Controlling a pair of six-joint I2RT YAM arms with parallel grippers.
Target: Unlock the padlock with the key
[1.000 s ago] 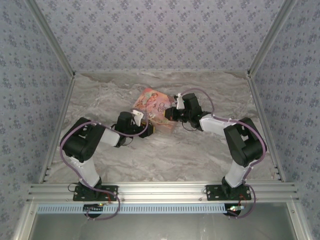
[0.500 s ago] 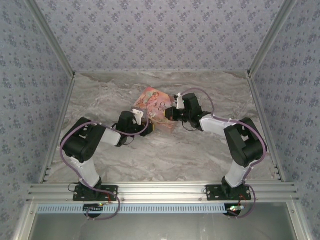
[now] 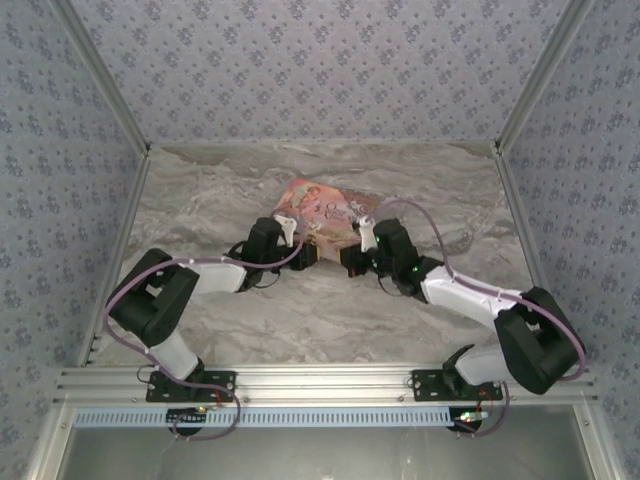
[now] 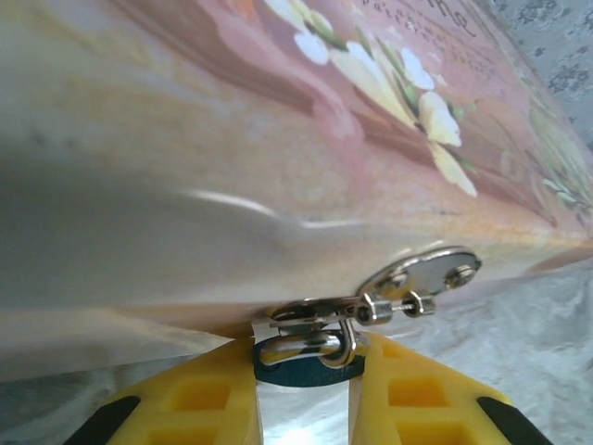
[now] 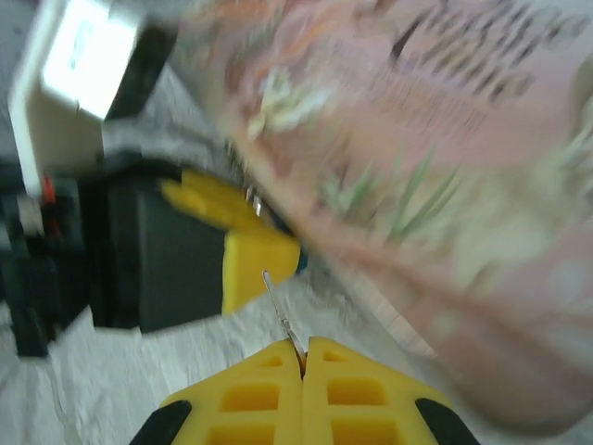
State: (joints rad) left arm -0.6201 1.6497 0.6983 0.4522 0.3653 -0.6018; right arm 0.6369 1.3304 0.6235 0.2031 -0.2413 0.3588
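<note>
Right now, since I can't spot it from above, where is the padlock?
In the left wrist view, bottom centre: the padlock sits between the left gripper's fingers, its shackle hooked through the pink tin's hasp.

Nothing legible
Dark lettering sat on the pink tin lid toward 1 o'clock, too blurred to read.

The pink tin blocks the far side of the centre for me. Along its near edge the left gripper and right gripper meet almost nose to nose. The padlock fills the slot between the left fingers, and the key juts from the right's pinched tips into the slim gap between them. I see open table far left, far right and in the near middle.
</note>
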